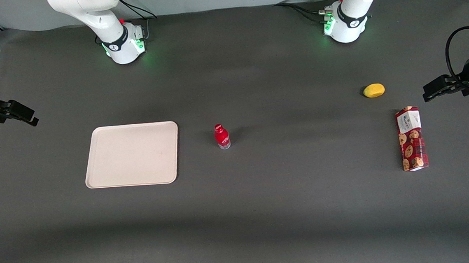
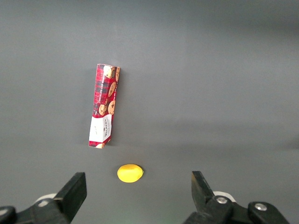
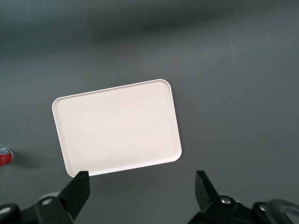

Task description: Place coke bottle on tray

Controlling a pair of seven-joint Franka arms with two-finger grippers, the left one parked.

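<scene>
This is a robotics lab. Two white arm bases (image 1: pixel 123 44) with green status lights are bolted at the top of the front frame onto a wide surface (image 1: pixel 265 212) covered in plain dark grey matting, and black cables trail from them. The working hand (image 1: pixel 25 115), fingers spread, hangs at the left edge, clear of the matting.

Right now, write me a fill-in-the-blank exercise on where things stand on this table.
1. The coke bottle stands upright on the dark mat, beside the ____.
2. The tray holds ____ so far.
3. The claw hangs at the working arm's end of the table with its fingers ____.
4. The yellow fruit lies near the cookie ____.

Missing words: tray; nothing; open; carton
</scene>
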